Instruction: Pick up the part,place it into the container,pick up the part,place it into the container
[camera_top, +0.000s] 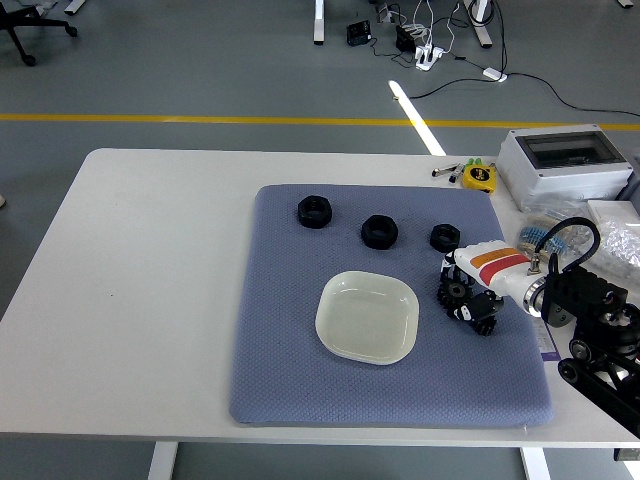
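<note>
Your right hand low over blue mat, right side, fingers curled down around black gear part; whether grip is firm, cannot tell. Container, white square dish, just left of hand, small gap between. Three black nuts in row behind, nearest one close to hand. Mat's left edge bare. White table wide open left. Grey box and tape measure far right. Grey floor, yellow line beyond.
</note>
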